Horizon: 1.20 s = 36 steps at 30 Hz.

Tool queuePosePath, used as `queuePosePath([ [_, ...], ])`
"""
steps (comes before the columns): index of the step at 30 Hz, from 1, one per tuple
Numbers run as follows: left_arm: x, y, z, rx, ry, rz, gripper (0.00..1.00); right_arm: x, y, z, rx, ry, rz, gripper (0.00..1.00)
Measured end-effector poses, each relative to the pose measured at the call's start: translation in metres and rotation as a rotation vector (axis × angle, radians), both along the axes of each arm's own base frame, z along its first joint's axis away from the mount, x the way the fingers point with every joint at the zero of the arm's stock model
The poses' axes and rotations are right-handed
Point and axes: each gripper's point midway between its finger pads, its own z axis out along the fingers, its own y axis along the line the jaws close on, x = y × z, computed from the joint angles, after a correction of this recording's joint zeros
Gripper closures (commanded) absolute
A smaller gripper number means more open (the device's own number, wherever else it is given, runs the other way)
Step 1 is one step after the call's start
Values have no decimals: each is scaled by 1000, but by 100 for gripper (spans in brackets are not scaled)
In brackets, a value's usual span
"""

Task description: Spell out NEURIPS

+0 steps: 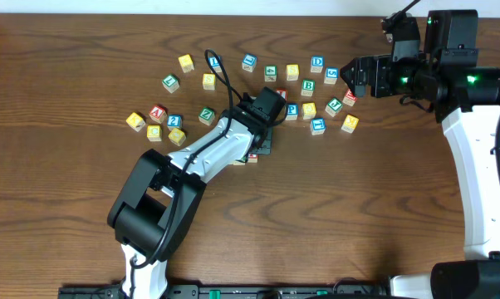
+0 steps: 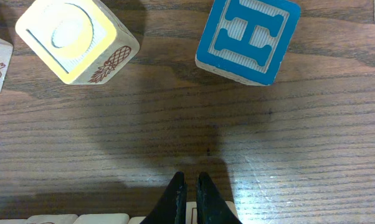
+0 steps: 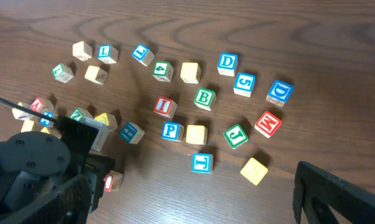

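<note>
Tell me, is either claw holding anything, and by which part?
Nothing is held: the black-fingered left gripper is shut on nothing; the right gripper stands open and empty.

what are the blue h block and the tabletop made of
Blue H block: looks like wood, with a pale bare side edge and a top face painted matte blue around a raised letter. Tabletop: dark brown wood grain with a slight sheen; possibly veneer or laminate, not solid wood.

Dark claw [image 2: 190, 183] at bottom centre, tips closed to a thin slit over bare wood-grain bench [image 2: 287, 124]. Upper left, tilted yellow cube [image 2: 69, 34] with a raised ring on top, pineapple sketched on its side. Upper right, blue H cube [image 2: 246, 37], well apart. Pale block tops [image 2: 75, 219] along bottom edge, left of claw.
</note>
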Motion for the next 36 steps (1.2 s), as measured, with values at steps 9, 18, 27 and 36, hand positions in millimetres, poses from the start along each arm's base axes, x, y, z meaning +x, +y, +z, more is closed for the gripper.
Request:
queuePosePath([
  [9,-4,3,-1,10,16,3,92,0,0,0,0,0,0,1],
  [18,-4,3,-1,11,18,3,92,0,0,0,0,0,0,1],
  [27,4,1,2,-6,-7,9,92,0,0,0,0,0,0,1],
  [36,26,19,44,-23,-41,60,87,0,0,0,0,0,0,1],
])
